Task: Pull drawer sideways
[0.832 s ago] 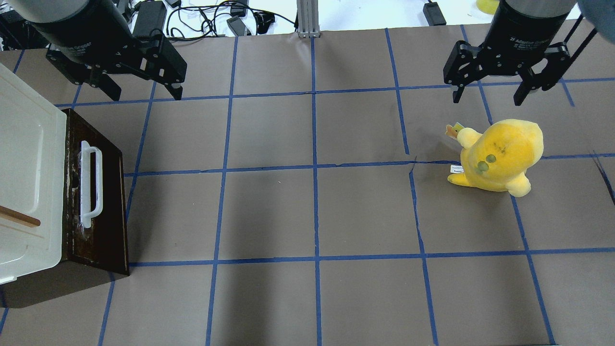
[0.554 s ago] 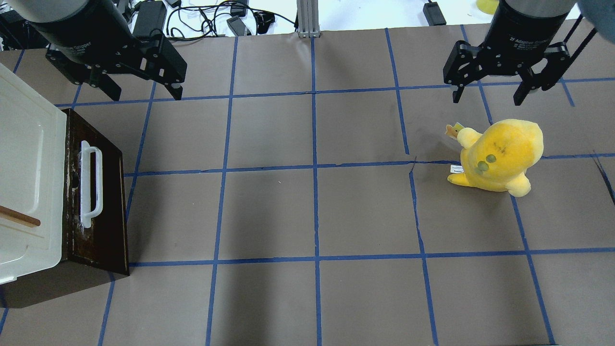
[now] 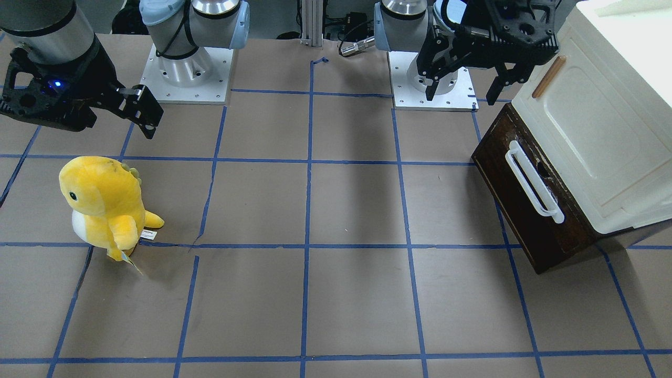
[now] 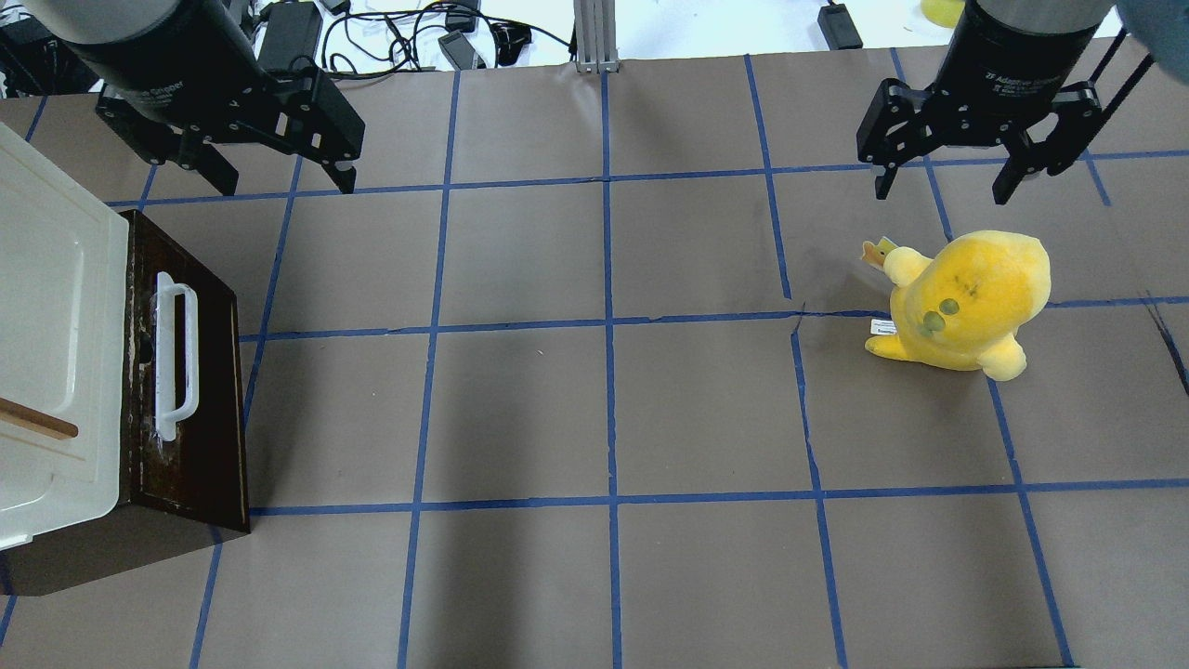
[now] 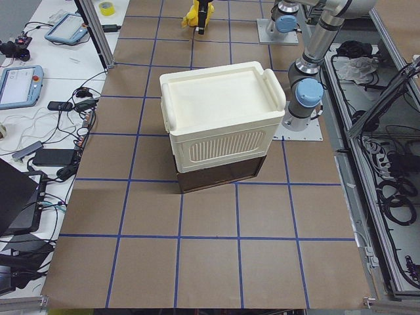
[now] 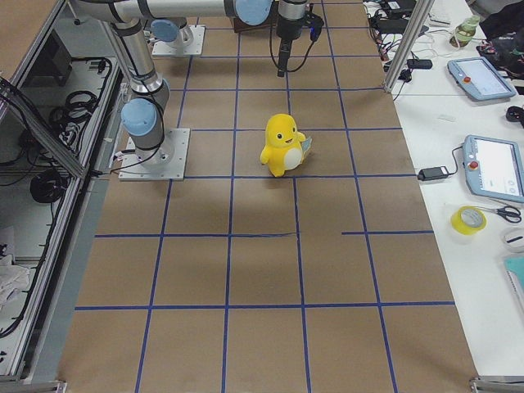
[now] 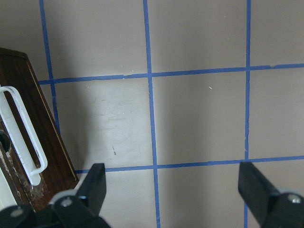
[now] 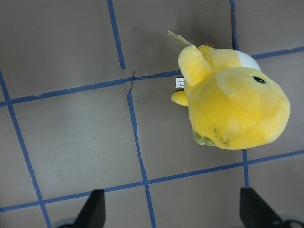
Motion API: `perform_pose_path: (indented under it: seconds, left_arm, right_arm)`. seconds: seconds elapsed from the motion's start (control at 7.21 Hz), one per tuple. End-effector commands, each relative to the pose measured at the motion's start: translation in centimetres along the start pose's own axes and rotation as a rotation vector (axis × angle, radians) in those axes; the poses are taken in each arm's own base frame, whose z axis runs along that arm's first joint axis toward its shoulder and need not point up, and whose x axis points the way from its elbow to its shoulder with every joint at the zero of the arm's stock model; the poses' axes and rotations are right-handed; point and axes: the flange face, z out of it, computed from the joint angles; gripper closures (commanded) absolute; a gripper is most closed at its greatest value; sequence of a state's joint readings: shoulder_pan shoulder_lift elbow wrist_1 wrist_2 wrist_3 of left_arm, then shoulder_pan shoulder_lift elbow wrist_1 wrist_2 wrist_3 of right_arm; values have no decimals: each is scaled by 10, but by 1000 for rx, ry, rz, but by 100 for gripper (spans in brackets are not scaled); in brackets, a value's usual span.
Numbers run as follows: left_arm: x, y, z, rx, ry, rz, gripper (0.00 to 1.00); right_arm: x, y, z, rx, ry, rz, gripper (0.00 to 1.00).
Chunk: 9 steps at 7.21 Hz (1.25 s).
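The drawer (image 4: 200,390) has a dark brown front and a long white bar handle (image 4: 176,358). It sits pushed in under a cream cabinet (image 4: 56,307) at the table's left edge. It also shows in the front view (image 3: 517,202) and at the left edge of the left wrist view (image 7: 33,137). My left gripper (image 4: 283,183) is open and empty, hanging above the table just beyond the drawer's far end, apart from the handle. My right gripper (image 4: 942,192) is open and empty at the far right.
A yellow plush dinosaur (image 4: 966,302) stands on the table below my right gripper and shows in the right wrist view (image 8: 232,99). The cream cabinet has a door with a small wooden handle (image 4: 37,420). Cables and adapters (image 4: 399,37) lie past the table's far edge.
My left gripper has shifted slightly down and stays open. The right gripper, the drawer and the plush have not moved.
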<state>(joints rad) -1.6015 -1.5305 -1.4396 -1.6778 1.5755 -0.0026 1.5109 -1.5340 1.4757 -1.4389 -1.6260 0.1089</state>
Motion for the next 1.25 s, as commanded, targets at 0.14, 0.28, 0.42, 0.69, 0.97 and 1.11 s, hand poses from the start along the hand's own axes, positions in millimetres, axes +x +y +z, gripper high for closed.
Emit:
perform_pose_path:
  seconds: [0.14, 0.28, 0.42, 0.69, 0.97, 1.11]
  left_arm:
    - [54, -20, 55, -42, -61, -72, 0]
    - [86, -25, 75, 11, -177, -50, 0]
    - [109, -22, 97, 12, -258, -22, 0]
    - [131, -9, 166, 2, -527, -57, 0]
    - [121, 8, 235, -41, -760, -6, 0]
    - [109, 14, 257, -50, -877, 27, 0]
  right_arm:
    - [0, 0, 0, 0, 0, 0, 0]
    - [0, 0, 0, 0, 0, 0, 0]
    - [1, 0, 0, 0, 0, 1, 0]
    - [0, 0, 0, 0, 0, 0, 0]
    - [0, 0, 0, 0, 0, 0, 0]
    - [0, 0, 0, 0, 0, 0, 0]
